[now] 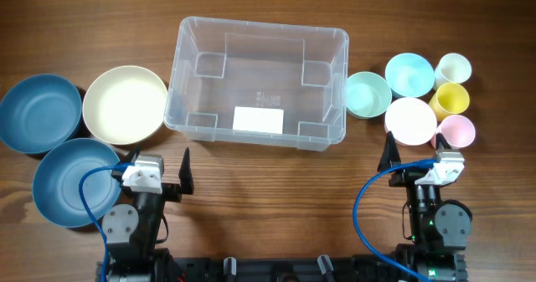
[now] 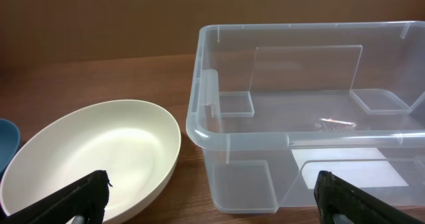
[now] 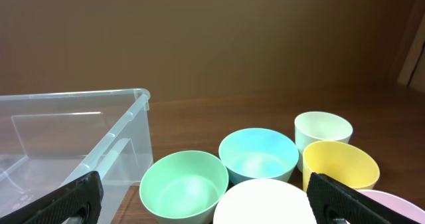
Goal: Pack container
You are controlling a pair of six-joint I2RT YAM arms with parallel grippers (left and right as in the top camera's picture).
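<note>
Brown wood-grain table (image 1: 251, 190) fills the overhead frame, with the clear container (image 1: 251, 73) at upper centre. Low in the frame, the left gripper (image 1: 157, 166) and right gripper (image 1: 416, 156) have fingers spread wide, holding nothing. Behind is a plain brown wall (image 3: 199, 38).

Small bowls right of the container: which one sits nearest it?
The mint-green bowl, right beside the container at its right wall; the light-blue bowl and white bowl lie farther out.
</note>
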